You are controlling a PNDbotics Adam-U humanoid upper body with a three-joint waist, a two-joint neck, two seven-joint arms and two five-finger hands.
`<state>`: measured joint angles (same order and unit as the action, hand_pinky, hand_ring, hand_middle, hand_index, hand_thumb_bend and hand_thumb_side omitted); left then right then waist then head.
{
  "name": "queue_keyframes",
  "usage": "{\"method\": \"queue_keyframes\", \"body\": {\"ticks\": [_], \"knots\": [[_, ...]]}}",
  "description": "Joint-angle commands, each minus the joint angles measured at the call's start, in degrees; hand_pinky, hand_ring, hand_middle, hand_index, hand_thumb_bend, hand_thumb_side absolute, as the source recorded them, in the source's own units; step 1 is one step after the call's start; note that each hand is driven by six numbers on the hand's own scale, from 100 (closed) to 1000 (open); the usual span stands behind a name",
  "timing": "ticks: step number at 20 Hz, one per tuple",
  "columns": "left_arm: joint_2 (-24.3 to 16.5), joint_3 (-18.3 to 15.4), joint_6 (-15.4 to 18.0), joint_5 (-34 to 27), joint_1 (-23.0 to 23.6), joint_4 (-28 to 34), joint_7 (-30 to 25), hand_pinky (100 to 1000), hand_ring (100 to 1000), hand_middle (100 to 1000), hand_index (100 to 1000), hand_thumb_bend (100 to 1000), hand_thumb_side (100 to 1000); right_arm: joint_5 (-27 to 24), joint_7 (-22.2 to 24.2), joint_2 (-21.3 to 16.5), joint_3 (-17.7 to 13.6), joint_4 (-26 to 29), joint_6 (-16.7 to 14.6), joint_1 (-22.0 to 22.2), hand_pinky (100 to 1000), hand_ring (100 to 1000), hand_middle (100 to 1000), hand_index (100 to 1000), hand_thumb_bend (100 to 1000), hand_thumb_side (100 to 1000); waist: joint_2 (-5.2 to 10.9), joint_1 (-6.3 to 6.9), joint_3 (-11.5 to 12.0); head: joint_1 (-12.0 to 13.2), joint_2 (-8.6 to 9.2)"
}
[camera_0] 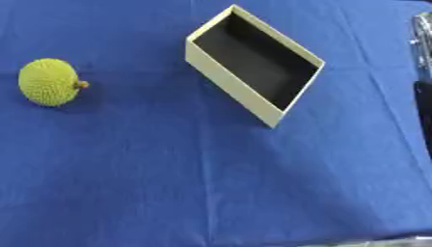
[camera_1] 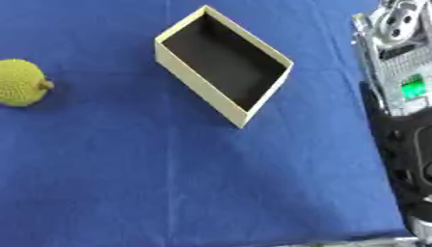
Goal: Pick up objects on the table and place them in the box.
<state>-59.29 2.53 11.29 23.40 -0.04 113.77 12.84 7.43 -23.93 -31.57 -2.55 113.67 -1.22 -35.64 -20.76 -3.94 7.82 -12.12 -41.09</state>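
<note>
A yellow-green bumpy round fruit with a small brown stem lies on the blue cloth at the far left. A cream rectangular box with a dark inside stands open at the upper middle, turned at an angle, and nothing shows inside it. A stretch of my right arm, silver above and black below with a small green light, runs down the right edge, well to the right of the box. The silver part belongs to my right hand; my left hand can't be made out in either view.
The blue cloth covers the whole table. Its front edge shows at the bottom right. A wide stretch of cloth lies between the fruit and the box and in front of both.
</note>
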Motion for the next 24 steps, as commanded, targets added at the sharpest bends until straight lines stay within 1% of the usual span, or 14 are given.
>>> {"method": "queue_keyframes", "body": {"ticks": [1,2,5,10,13,14,15,16,18,19,20,22,24], "knots": [[-2.1,0.0,0.8,2.8,-0.2,0.5,-2.8,863,899,912,927,670,460,0.1,0.2,-1.8,-0.3,0.9,0.0,-0.7,806,770,776,838,326,808,1.3,0.48,0.1,0.1,0.32],[-2.1,0.1,1.1,3.8,-0.2,0.3,-3.7,865,900,911,929,682,454,0.1,0.2,-1.8,-0.3,0.9,0.0,-0.7,806,771,776,838,326,808,1.28,0.45,0.1,0.1,0.37],[-1.4,0.1,2.0,6.6,-0.4,-0.5,-6.6,879,897,879,892,775,407,0.1,0.2,-1.8,-0.3,0.9,0.0,-0.8,806,770,776,838,327,808,1.25,0.38,0.1,0.1,0.47],[0.2,0.1,2.1,11.4,-1.2,-1.8,-11.4,892,905,886,897,828,334,0.0,0.3,-1.7,-0.2,0.9,0.1,-0.7,806,770,776,838,328,808,1.13,0.21,0.1,0.2,0.53],[1.1,0.2,3.2,14.1,-1.6,-2.3,-14.2,911,920,894,902,872,311,-0.1,0.2,-1.7,-0.3,0.9,0.1,-0.7,806,770,776,838,329,808,1.04,0.08,0.1,0.2,0.6],[1.4,0.0,3.4,14.4,-1.9,-2.3,-15.1,913,921,892,900,888,290,-0.1,0.2,-1.7,-0.3,0.9,0.1,-0.7,806,770,776,838,329,808,1.02,0.04,0.1,0.3,0.6],[1.6,-0.4,3.3,14.4,-2.4,-2.2,-16.1,914,922,892,900,889,287,-0.1,0.2,-1.7,-0.3,0.9,0.2,-0.7,806,770,776,838,329,808,1.01,0.01,0.2,0.2,0.61],[1.8,-0.9,3.0,14.2,-2.8,-1.9,-17.0,917,924,892,899,885,258,-0.1,0.2,-1.7,-0.3,0.9,0.2,-0.7,806,770,776,838,329,808,1.01,-0.01,0.2,0.2,0.6],[1.9,-2.1,1.9,13.1,-4.0,-0.7,-18.6,918,926,892,905,884,224,-0.1,0.3,-1.7,-0.2,0.9,0.2,-0.6,806,770,776,838,330,808,0.98,-0.07,0.3,0.1,0.56],[1.9,-2.7,1.3,12.4,-4.6,0.0,-19.4,918,926,892,905,884,221,-0.1,0.3,-1.7,-0.2,0.9,0.3,-0.6,806,770,775,838,330,808,0.97,-0.08,0.3,0.1,0.54],[1.8,-3.5,0.7,11.7,-5.4,0.4,-20.1,919,927,893,903,883,191,-0.1,0.3,-1.7,-0.2,0.9,0.3,-0.6,806,770,775,838,330,808,1.01,-0.09,0.3,0.1,0.48],[1.5,-4.7,-0.1,10.2,-7.3,0.7,-21.8,919,928,894,901,884,182,-0.1,0.3,-1.8,-0.2,0.9,0.3,-0.6,806,770,775,838,330,808,1.03,-0.1,0.4,0.1,0.41],[1.0,-5.6,-1.1,8.7,-9.2,0.8,-23.4,919,927,894,893,872,100,-0.1,0.4,-1.7,-0.1,0.9,0.3,-0.6,806,770,775,838,331,808,1.13,-0.05,0.4,0.2,0.26]]}}
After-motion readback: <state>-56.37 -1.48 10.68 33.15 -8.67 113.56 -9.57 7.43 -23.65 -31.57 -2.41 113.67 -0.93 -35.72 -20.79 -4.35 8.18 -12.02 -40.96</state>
